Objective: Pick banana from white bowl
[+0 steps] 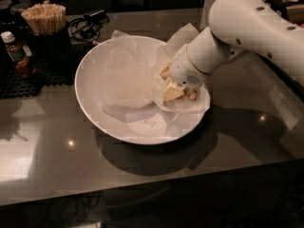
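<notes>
Pretty dim in here, honestly. The counter (142, 175) is a dark, glossy grey-brown slab, and it picks up a couple of small bright light spots plus a big pale glare patch on the left. At the back left there's a black mesh mat (33, 77) with a dark cup stuffed with wooden sticks (45, 18) and a little white-capped bottle (14, 51) of brownish stuff beside it. A tangle of black cables (88, 25) lies just behind. Everything past the counter is basically black. The gripper (176, 90) sits low over the counter's middle.
</notes>
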### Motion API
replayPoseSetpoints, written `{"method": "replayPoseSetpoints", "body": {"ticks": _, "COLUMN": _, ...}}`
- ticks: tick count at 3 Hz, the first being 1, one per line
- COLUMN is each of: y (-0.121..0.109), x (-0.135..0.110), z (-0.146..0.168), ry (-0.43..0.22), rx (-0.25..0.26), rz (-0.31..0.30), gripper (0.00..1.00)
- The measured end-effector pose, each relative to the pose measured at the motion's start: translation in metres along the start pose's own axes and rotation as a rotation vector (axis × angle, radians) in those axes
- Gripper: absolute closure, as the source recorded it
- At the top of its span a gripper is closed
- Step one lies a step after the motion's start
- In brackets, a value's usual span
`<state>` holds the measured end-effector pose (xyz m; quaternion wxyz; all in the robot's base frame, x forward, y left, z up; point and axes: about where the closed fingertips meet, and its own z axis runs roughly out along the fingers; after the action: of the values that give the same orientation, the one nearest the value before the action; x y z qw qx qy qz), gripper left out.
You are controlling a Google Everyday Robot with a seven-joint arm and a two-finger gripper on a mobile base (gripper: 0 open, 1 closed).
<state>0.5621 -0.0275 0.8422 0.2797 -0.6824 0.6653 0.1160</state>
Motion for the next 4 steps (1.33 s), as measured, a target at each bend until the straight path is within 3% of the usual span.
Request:
{"method": "replayPoseSetpoints", "body": {"ticks": 1, "y": -0.024, "x": -0.0085, "z": -0.0009, "ry": -0.07, "rx": -0.034, "rz": -0.016, "gripper": 1.0}}
{"method": "replayPoseSetpoints", "body": {"ticks": 2, "y": -0.0305, "x": -0.014, "z": -0.0074, "ry": -0.08, "rx": -0.02, "rz": -0.022, "gripper": 0.81}}
{"method": "replayPoseSetpoints", "body": {"ticks": 4, "y": -0.0302, "x": -0.014, "z": -0.0071, "ry": -0.08, "rx": -0.021, "rz": -0.022, "gripper": 0.35}}
